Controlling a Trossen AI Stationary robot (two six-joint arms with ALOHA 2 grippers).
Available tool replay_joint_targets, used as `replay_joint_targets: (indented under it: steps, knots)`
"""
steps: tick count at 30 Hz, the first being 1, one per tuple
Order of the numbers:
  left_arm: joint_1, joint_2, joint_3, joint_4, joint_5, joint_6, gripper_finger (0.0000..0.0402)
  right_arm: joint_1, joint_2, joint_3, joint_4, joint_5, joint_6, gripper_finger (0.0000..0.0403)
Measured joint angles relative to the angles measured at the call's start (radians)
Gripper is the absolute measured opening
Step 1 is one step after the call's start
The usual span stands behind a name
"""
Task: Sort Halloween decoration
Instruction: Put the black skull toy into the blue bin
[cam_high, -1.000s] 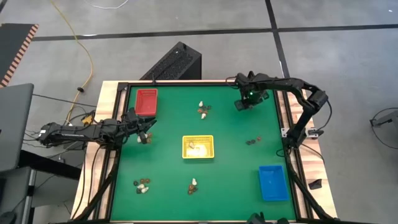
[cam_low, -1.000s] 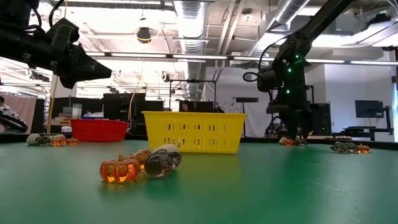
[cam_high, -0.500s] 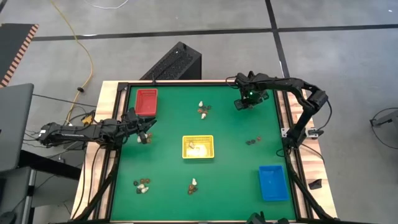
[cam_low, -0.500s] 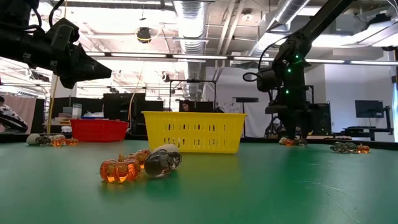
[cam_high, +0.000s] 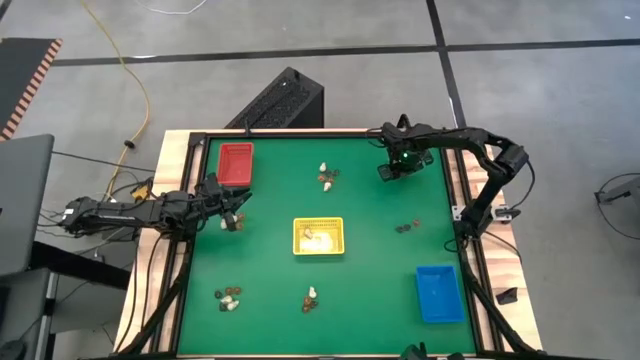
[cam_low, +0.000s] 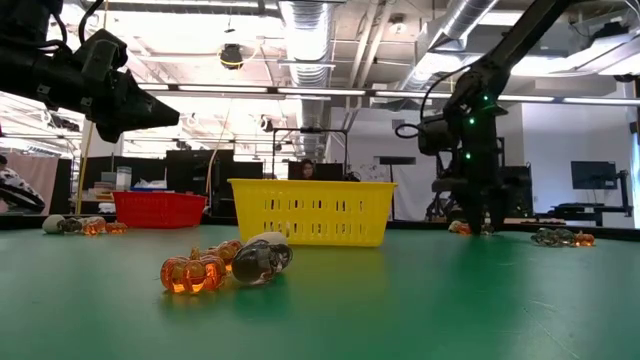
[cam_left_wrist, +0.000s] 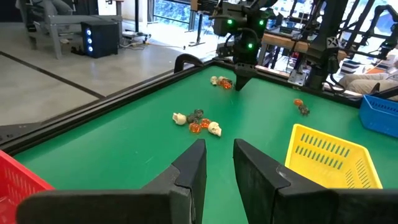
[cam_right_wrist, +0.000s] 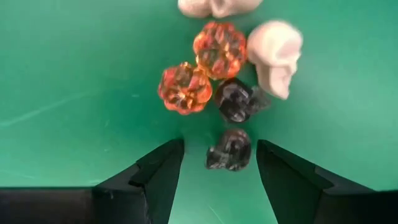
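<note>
The green bench carries a red tray at its far left corner, a yellow tray mid-bench and a blue tray at the near right corner.

The Halloween decoration lies in scattered clusters.

The right claw stands open, low over the far right corner cluster, straddling a black skull. A second black skull sits just beside it, touching an orange pumpkin and near a cream skull.

Risk: closing may pinch both black pieces or knock neighbours away, since spacing is tight.

The left claw hovers by the red tray, fingers slightly parted, empty.
</note>
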Motion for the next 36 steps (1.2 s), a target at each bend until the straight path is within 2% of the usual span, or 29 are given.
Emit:
replay_joint_targets:
  steps: [5,8,18,22,25,31,36]
  knots:
    - [0.000,0.000,0.000,0.000,0.000,0.003,0.0070,0.000,0.000,-0.002,0.009,0.001,-0.002,0.0242]
    - [0.000,0.000,0.000,0.000,0.000,0.002,0.0070,0.000,0.000,-0.002,0.002,0.006,-0.002,0.0227]
    - [0.000,0.000,0.000,0.000,0.000,0.002,0.0070,0.001,-0.006,-0.001,-0.001,0.024,-0.007,0.0117]
    - [0.000,0.000,0.000,0.000,0.000,0.002,0.0070,0.008,-0.034,-0.004,0.000,-0.010,-0.025,0.0114]
    - [0.000,0.000,0.000,0.000,0.000,0.002,0.0070,0.028,-0.078,-0.004,-0.009,-0.075,-0.022,0.0130]
    - [0.000,0.000,0.000,0.000,0.000,0.003,0.0070,0.153,-0.211,-0.003,-0.054,-0.215,0.032,0.0133]
    - [0.000,0.000,0.000,0.000,0.000,0.003,0.0070,0.387,-0.343,-0.003,-0.085,-0.289,0.200,0.0122]
